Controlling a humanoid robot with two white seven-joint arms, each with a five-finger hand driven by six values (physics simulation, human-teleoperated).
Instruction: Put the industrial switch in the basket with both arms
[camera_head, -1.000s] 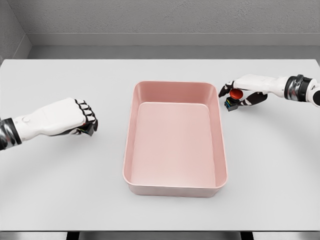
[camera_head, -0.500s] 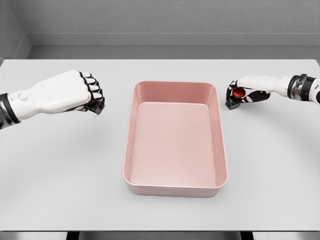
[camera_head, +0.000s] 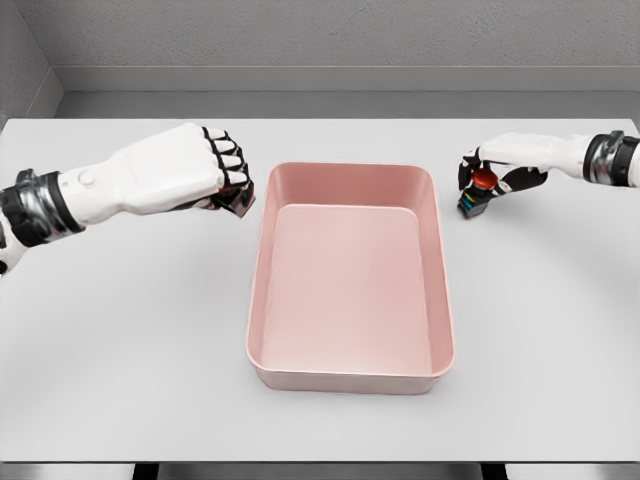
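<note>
Grey table (camera_head: 120, 350), right hand (camera_head: 497, 170) gripping tilted switch (camera_head: 478, 190)

One view only, from the robot's head, looking forward and down across the desk (camera_head: 320, 420). It sits high enough to take in the whole desk, with its near edge at the bottom of the frame and the grey back wall (camera_head: 330, 35) along the top. The pink basket (camera_head: 262, 300) sits dead centre at middle range. One arm enters from each side edge, so there is no second view to share anything with.
</note>
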